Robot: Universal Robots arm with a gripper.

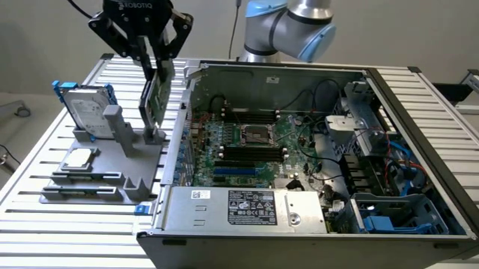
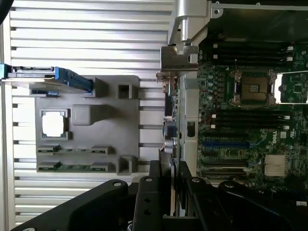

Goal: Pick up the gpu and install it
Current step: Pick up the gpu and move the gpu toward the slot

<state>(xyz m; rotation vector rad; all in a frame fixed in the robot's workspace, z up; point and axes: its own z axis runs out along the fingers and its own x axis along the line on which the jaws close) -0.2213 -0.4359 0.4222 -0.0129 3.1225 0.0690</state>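
Observation:
My gripper point(image 1: 155, 70) is shut on the top edge of the gpu point(image 1: 155, 103), a thin green card that hangs upright on edge. The card's lower end is close above the grey holder point(image 1: 97, 168), just outside the open computer case's point(image 1: 359, 75) side wall on the exterior view's left. In the wrist view the gpu point(image 2: 172, 125) runs edge-on from my gripper point(image 2: 172, 166) to its silvery end bracket point(image 2: 179, 55). There it sits between the holder point(image 2: 96, 96) and the motherboard point(image 2: 240, 130).
The holder also carries a silver hard drive with blue rails point(image 1: 86, 112) and a small square chip point(image 1: 80, 158). Inside the case are the motherboard point(image 1: 247, 145), blue and black slots point(image 1: 235, 168), cables and a power supply point(image 1: 247, 207). The case stands on a slatted metal table point(image 1: 75, 224).

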